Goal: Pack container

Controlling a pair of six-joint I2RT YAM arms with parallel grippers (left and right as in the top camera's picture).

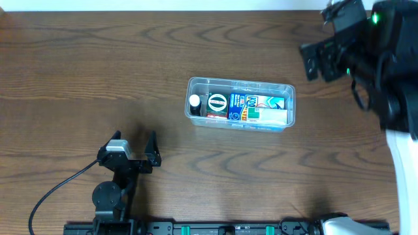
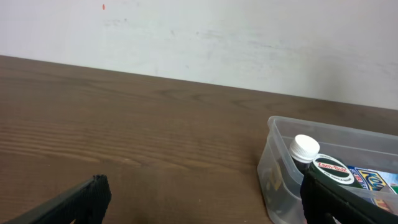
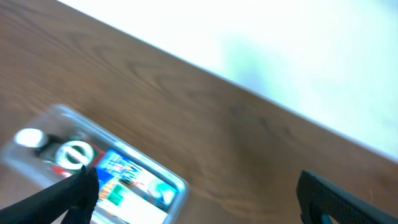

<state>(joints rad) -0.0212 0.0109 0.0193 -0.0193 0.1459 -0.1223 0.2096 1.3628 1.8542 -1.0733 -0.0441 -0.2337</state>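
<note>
The container [image 1: 291, 104] is seen at the middle of the table [image 1: 78, 78], lying lengthwise, and it is already filled. A bottle with a white cap [image 1: 194, 101] is tucked at its left end, a dark item with a round label [image 1: 217, 103] is set next to it, and a blue printed carton [image 1: 243, 106] and a pale box [image 1: 273, 116] take up the rest. No loose item can be made out on the bare wood around it, in any of the three views.

The left gripper [image 2: 204, 183] is parked low, near the front edge and well apart from the container, with its jaws spread wide and nothing between them. From its wrist view the tub's near corner and the white cap are caught just to the right. The right gripper [image 3: 196, 180] is held high over the far right of the table, its jaws likewise parted and empty, and the container is seen below it to the left, though that view is blurred.

The loading step is judged to be finished, or all but finished. No lid is in sight, so no closing step can be assumed. What the next move calls for is probably only that both arms be brought to rest clear of the tub, without nudging it.
</note>
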